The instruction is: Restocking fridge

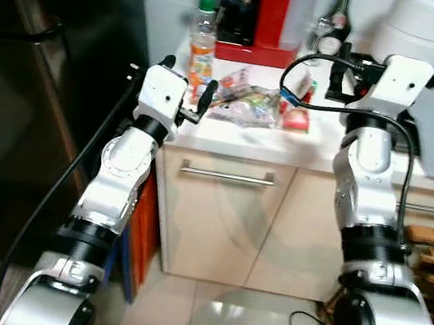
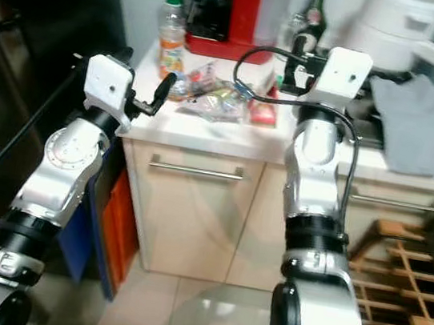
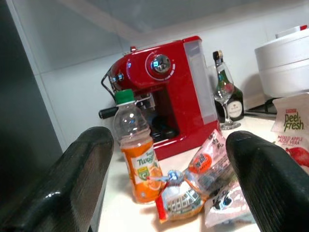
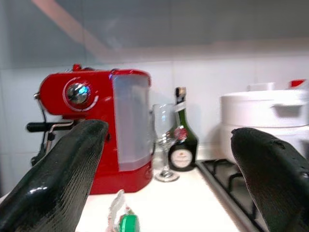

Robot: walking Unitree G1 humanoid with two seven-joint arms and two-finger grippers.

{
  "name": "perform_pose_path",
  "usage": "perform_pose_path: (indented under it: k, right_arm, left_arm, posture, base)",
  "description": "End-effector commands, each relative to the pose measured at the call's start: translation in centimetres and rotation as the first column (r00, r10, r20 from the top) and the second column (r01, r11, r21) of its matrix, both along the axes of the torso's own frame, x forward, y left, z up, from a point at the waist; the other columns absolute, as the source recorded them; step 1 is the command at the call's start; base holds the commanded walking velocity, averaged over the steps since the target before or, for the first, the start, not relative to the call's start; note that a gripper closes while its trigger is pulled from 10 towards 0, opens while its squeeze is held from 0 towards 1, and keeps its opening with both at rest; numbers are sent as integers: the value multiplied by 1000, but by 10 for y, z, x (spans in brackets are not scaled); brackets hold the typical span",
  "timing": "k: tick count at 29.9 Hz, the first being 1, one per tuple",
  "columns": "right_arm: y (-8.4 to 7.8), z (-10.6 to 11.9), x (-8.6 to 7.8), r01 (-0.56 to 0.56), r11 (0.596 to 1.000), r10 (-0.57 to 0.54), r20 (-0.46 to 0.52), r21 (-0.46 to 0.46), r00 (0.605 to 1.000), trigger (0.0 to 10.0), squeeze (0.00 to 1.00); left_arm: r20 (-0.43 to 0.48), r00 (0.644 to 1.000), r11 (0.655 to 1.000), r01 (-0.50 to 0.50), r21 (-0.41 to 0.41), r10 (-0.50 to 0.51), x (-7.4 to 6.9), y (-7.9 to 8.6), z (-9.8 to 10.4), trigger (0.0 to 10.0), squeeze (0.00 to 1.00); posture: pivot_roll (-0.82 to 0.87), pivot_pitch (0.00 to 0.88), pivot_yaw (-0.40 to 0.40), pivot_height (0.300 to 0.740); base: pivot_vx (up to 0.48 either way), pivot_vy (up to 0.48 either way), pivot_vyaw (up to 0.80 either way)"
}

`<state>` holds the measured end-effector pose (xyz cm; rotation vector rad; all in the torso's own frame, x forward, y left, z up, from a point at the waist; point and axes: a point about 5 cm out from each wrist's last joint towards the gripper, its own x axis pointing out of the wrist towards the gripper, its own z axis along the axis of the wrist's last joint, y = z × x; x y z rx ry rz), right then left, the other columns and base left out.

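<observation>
Left gripper (image 1: 185, 92): I hold it at the tabletop's left front corner, fingers spread wide and empty, aimed at the orange juice bottle (image 1: 203, 49).
Right gripper (image 2: 292, 70): I have it raised over the tabletop's middle, fingers wide apart, nothing between them.
Stock to move: the bottle stands upright near the left edge of the tabletop (image 1: 316, 148); a heap of snack packets (image 1: 245, 103) lies just beside it, and a Deel Fresh pouch (image 3: 291, 133) stands next to the heap.
Fridge: the dark door (image 1: 24, 95) to my left looks closed, so nothing can go in yet, as I judge it.
Risk, bottle: it is tall, narrow and close to the edge; a glancing finger could topple it off the side.
Risk, glassware: a wine glass (image 4: 164, 142) and dark bottle (image 4: 182, 137) stand beside the red coffee machine (image 3: 166, 94); a right-arm overreach could strike them.
Risk, cable: the right arm's loose loop (image 1: 311, 67) hangs over the packets and could drag them.
Open room: bare floor before the cabinet; a wooden rack (image 2: 403, 274) crowds my right side.
</observation>
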<state>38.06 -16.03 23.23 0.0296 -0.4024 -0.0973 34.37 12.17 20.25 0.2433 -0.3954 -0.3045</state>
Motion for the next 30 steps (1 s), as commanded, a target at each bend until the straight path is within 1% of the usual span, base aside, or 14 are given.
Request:
perform_pose_path:
  k: [1,2,3,5,8,11,14,15,16,18,22,27,30]
  right_arm:
    - [7,14,5,-24,1000,23,28,10,999,10000,0]
    - [7,14,5,-24,1000,23,28,10,999,10000,0]
    - [9,16,7,-31,999,30,32,12,999,10000,0]
    - [11,17,7,-36,999,36,37,8,999,10000,0]
    - [14,18,6,-42,999,42,50,1,998,10000,0]
    - [15,18,5,-44,999,44,59,-4,997,10000,0]
    - [14,18,5,-20,1000,21,56,-13,998,10000,0]
    - [10,18,6,31,999,-30,45,-22,999,10000,0]
    - [9,17,6,49,999,-48,38,-23,998,10000,0]
    - [8,18,8,51,998,-50,28,-25,998,10000,0]
    - [10,21,10,41,999,-41,15,-20,999,10000,0]
    - [9,26,11,77,996,-76,17,-40,997,10000,0]
    - [6,18,16,88,994,-90,-32,-58,995,10000,0]
  left_arm:
    - [60,998,999,35,16,-36,-3,-4,12,10000,0]
    - [60,998,999,35,16,-36,-3,-4,12,10000,0]
    - [79,996,999,34,17,-35,-4,-5,15,10000,0]
    - [98,995,999,34,-2,-34,-5,-5,18,10000,0]
    - [120,992,999,28,-26,-24,-8,-4,22,10000,0]
    - [128,991,999,29,-24,-25,-9,-4,23,10000,0]
    - [129,991,999,32,-19,-29,-9,-4,24,10000,0]
    - [130,991,999,34,-18,-31,-8,-4,24,10000,0]
    - [130,991,999,35,-17,-32,-8,-4,24,10000,0]
    - [127,991,999,35,-22,-32,-8,-4,25,10000,0]
    - [103,994,997,30,-66,-23,-6,-2,25,10000,0]
    - [111,994,998,27,-54,-21,-6,0,26,10000,0]
    - [109,994,998,31,-46,-26,-7,0,25,10000,0]
  posture:
    - [13,0,5,740]
    - [13,0,5,740]
    - [17,0,1,740]
    - [18,0,0,740]
    - [17,0,1,740]
    - [16,0,2,740]
    - [12,0,6,740]
    - [9,0,8,740]
    - [10,0,8,740]
    - [10,0,8,740]
    - [15,0,6,740]
    - [19,0,6,740]
    - [23,0,5,740]
  base:
    - [480,0,0]
    - [480,0,0]
    - [480,0,0]
    - [480,0,0]
    - [0,0,0]
    - [0,0,0]
    - [0,0,0]
    - [0,0,0]
    - [0,0,0]
    - [0,0,0]
    - [0,0,0]
    - [0,0,0]
    - [0,0,0]
